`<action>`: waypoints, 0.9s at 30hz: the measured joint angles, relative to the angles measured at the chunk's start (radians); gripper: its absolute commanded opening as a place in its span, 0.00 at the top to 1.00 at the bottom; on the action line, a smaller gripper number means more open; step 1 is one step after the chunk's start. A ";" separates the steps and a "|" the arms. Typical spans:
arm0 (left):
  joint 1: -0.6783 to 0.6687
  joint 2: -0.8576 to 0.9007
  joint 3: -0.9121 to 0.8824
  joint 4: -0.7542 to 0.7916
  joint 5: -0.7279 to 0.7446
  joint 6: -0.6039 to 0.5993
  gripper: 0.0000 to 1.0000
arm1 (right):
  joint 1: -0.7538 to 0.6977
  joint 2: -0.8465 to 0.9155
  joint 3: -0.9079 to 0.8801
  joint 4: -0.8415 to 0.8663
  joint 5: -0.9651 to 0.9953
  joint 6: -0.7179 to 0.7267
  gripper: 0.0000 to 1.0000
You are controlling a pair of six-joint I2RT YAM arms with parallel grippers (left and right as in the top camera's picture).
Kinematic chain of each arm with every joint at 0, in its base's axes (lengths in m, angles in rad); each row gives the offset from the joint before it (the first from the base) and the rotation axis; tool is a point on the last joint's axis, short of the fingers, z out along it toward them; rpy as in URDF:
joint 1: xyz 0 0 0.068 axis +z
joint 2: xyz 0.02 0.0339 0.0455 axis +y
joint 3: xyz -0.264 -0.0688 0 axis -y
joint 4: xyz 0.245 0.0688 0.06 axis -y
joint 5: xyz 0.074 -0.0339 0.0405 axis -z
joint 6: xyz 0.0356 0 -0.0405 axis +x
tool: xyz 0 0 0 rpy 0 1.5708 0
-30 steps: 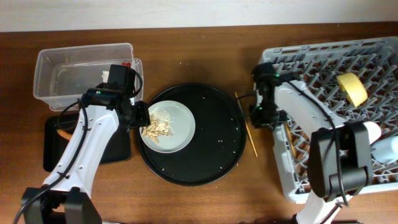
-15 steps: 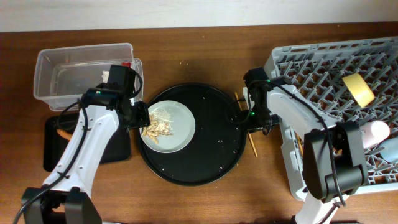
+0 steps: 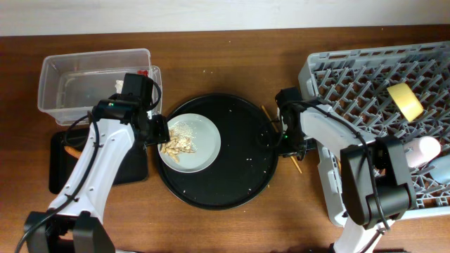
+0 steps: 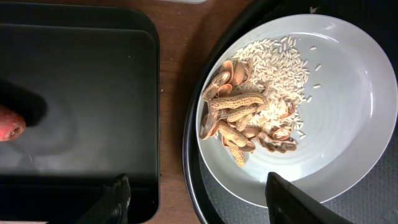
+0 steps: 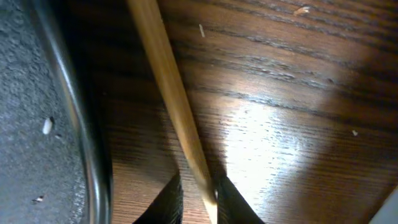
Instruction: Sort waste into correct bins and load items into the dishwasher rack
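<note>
My right gripper (image 3: 289,145) (image 5: 200,202) is down at the table between the large round black tray and the grey dishwasher rack (image 3: 380,77). Its fingers are closing on a wooden chopstick (image 3: 267,112) (image 5: 168,93). My left gripper (image 3: 156,131) (image 4: 202,202) is open and empty. It straddles the left rim of the pale plate (image 3: 205,153) (image 4: 354,118) and the edge of the shallow black tray (image 3: 59,176) (image 4: 74,93). Beige food scraps and rice (image 3: 179,140) (image 4: 249,121) lie on the plate. The orange stick (image 3: 71,150) (image 4: 9,123) lies in the black tray.
The clear tub (image 3: 49,70) at the back left holds a red wrapper (image 3: 143,72). The plate sits on the round black tray (image 3: 242,176). The rack holds a yellow bowl (image 3: 402,100), a pink cup (image 3: 422,150) and a blue cup (image 3: 441,169).
My right gripper has moved left from the rack's edge down to the chopstick on the table, and the chopstick has turned slightly. The rack shifted a little right. The left arm has not moved.
</note>
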 measured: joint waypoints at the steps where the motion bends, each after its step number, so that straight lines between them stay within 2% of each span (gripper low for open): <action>1: 0.000 0.000 0.000 0.000 0.000 0.000 0.31 | 0.000 0.000 0.000 -0.004 0.001 0.008 0.95; 11: 0.000 0.000 0.000 0.000 0.000 0.000 0.31 | 0.000 -0.006 -0.002 -0.072 -0.030 0.013 0.96; 15: 0.000 0.000 0.000 0.000 0.000 0.000 0.31 | -0.014 -0.196 0.080 -0.222 -0.034 -0.037 0.96; 18: 0.000 0.000 0.000 0.000 0.000 0.000 0.31 | -0.143 -0.315 0.162 -0.302 -0.017 -0.104 0.96; 22: 0.000 0.000 0.000 0.000 0.000 0.000 0.31 | -0.296 -0.322 0.164 -0.307 -0.014 -0.148 0.96; 27: 0.000 0.000 0.000 0.000 0.000 0.000 0.31 | -0.333 -0.318 0.164 -0.316 -0.019 -0.180 0.96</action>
